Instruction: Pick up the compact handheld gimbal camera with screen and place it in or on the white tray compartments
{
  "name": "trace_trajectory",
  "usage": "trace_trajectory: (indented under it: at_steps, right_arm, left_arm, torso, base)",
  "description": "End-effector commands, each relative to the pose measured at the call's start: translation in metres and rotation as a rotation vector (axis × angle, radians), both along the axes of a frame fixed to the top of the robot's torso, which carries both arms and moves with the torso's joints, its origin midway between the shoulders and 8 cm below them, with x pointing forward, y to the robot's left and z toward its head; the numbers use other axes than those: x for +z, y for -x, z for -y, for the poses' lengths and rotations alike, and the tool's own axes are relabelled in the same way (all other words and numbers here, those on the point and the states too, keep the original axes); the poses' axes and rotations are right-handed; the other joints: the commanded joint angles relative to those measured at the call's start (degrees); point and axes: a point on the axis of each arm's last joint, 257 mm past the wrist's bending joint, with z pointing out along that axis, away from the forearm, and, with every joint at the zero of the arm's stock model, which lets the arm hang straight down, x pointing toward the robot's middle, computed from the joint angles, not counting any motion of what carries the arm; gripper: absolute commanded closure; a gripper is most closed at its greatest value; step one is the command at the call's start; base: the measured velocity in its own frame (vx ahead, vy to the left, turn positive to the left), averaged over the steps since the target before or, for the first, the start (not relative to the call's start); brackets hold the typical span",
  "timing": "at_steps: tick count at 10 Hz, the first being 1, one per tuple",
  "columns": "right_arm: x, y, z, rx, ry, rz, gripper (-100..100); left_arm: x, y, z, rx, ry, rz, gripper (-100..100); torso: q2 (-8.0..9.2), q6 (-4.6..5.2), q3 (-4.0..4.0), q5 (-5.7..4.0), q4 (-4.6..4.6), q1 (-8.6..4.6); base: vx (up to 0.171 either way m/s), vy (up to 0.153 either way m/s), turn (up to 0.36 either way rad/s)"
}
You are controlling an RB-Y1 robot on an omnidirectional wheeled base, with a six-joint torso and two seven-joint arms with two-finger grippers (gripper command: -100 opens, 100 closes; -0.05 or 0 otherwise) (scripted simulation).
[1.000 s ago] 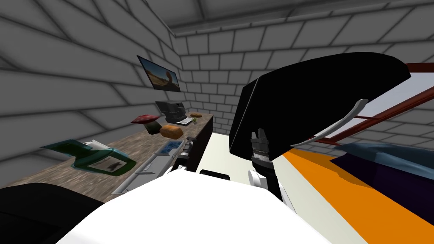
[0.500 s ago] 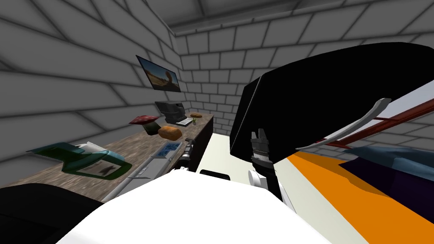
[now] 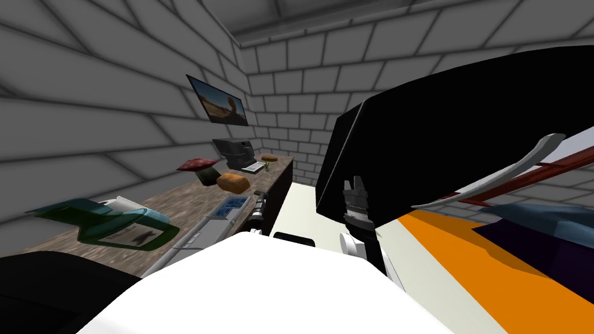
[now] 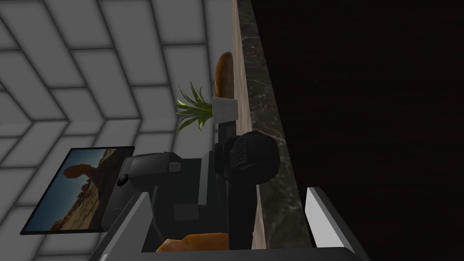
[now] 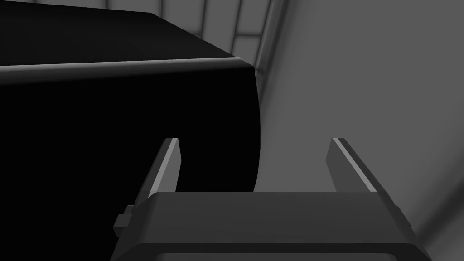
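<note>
The gimbal camera [image 4: 247, 158] is black, with a round head on a straight handle. It stands at the edge of the marbled counter [image 4: 267, 149], in line with the gap of my left gripper [image 4: 226, 192] and a little ahead of it. That gripper is open, and neither of its fingers [image 4: 133, 217] touches the camera. In the head view the left gripper [image 3: 259, 202] hangs at the counter's front edge, beside a long light grey tray [image 3: 200, 232]. My right gripper [image 3: 355, 184] is open and empty [image 5: 253, 140], close to a big black block [image 5: 113, 127].
On the counter stand a black machine [image 4: 149, 181], a small potted plant [image 4: 195, 111], an orange loaf [image 3: 234, 181], a red-capped mushroom shape [image 3: 199, 164] and a green object [image 3: 110, 223]. The black block [image 3: 441, 133] looms on my right. An orange floor band [image 3: 464, 255] runs beneath it.
The head view has shifted: the green object has slid left and the black block now takes more of the right side, so I am moving. Both grippers stand as before.
</note>
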Motion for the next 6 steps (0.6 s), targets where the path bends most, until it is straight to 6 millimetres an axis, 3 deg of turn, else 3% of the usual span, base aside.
trace_trajectory:
  at_steps: [1,2,6]
  right_arm:
    - [0.0,0.0,0.0,0.0,0.0,0.0,0]
    - [0.0,0.0,0.0,0.0,0.0,0.0,0]
    - [0.0,0.0,0.0,0.0,0.0,0.0,0]
  left_arm:
    - [0.0,0.0,0.0,0.0,0.0,0.0,0]
    - [-0.003,-0.016,0.011,-0.036,0.008,0.004,-100]
    - [-0.004,-0.046,0.033,-0.107,0.018,0.012,-100]
  torso:
    - [0.0,0.0,0.0,0.0,0.0,0.0]
    - [0.05,0.0,0.03,-0.02,0.01,-0.07]
    - [0.11,0.02,0.07,-0.05,0.03,-0.23]
  base:
    - [0.0,0.0,0.0]
    - [-0.006,-0.012,0.277]
    - [-0.014,-0.033,0.18]
